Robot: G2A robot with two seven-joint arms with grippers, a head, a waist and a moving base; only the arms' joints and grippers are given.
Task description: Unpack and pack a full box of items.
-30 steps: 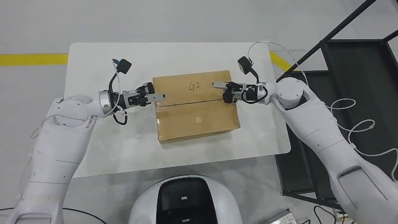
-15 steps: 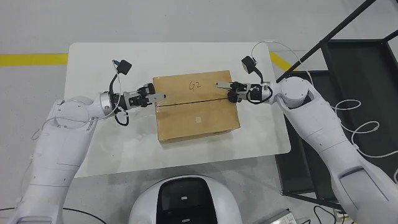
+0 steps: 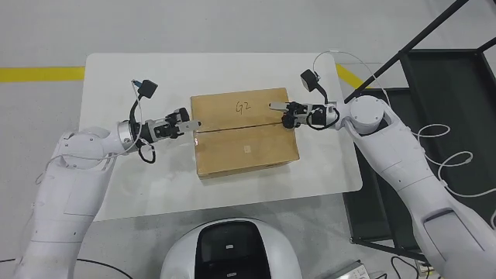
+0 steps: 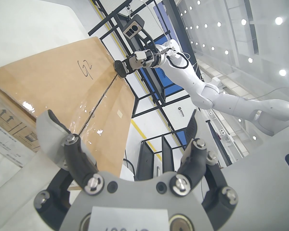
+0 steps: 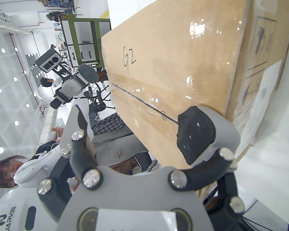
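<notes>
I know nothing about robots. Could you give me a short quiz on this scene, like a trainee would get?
1. True or false: the top flaps of the cardboard box on the white table are folded open.
2. Where are the left gripper and the right gripper? A: both over the middle of the box. B: at opposite ends of the box, near its taped seam. C: side by side at one end.
3. Fill in: both grippers are ____ (open or shut).
Key: 1 false, the flaps lie shut. 2 B. 3 open.
</notes>
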